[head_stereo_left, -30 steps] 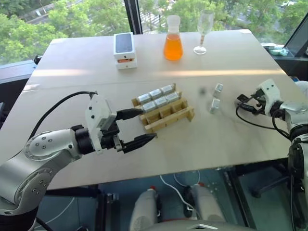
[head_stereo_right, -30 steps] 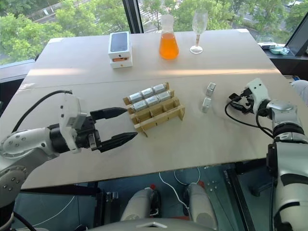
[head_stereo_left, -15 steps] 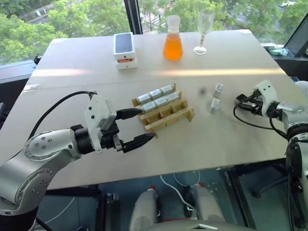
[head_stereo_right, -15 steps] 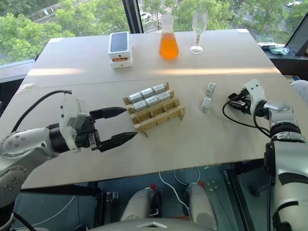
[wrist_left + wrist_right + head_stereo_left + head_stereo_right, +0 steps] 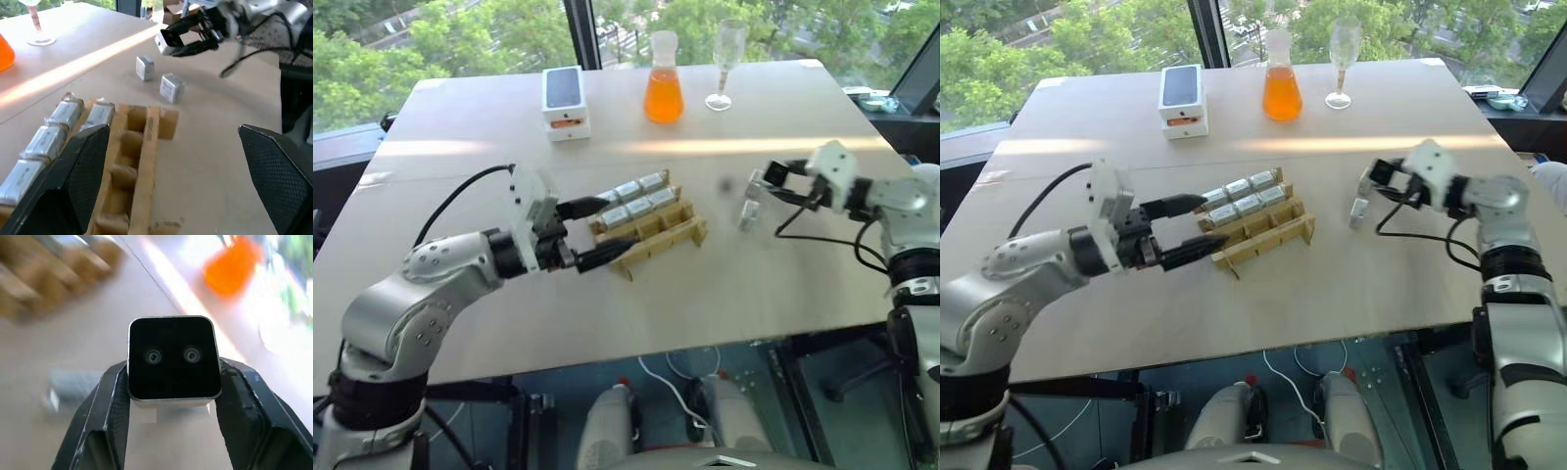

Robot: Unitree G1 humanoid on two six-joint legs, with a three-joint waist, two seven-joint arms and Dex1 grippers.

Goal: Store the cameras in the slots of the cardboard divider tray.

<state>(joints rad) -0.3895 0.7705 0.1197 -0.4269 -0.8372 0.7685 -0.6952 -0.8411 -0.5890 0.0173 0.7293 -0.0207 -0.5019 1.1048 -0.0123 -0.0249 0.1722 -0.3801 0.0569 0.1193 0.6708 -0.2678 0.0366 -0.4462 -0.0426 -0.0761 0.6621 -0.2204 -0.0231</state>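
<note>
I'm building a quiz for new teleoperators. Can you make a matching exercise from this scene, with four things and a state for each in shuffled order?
Things:
1. right gripper
2. left gripper
3. flask
4. wine glass

States:
A. holds orange liquid
B. jaws shut on a camera, lifted off the table
C. clear and empty, at the far side of the table
D. jaws wide open, at the end of the cardboard divider tray

Pairs: 1-B, 2-D, 3-A, 4-C
</note>
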